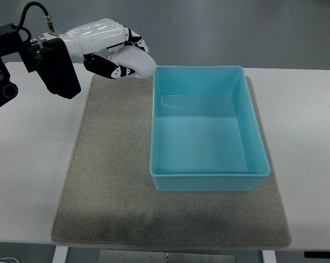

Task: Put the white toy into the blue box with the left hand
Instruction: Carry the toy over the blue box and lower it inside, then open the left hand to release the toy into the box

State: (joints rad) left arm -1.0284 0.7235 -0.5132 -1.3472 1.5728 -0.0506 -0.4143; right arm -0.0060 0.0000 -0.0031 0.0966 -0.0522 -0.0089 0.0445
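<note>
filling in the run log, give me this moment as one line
left hand: shut on white toy | toy: held at far-left corner of blue box, not inside | box: empty, on grey mat | right hand: not in view

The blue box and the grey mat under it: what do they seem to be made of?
The light blue rectangular box looks like moulded plastic: smooth, slightly glossy walls with soft reflections on its floor and a rolled rim. The grey rectangular mat looks like felt or short-pile carpet: matte, speckled and fuzzy, with rounded corners. Its exact fibre cannot be told.
</note>
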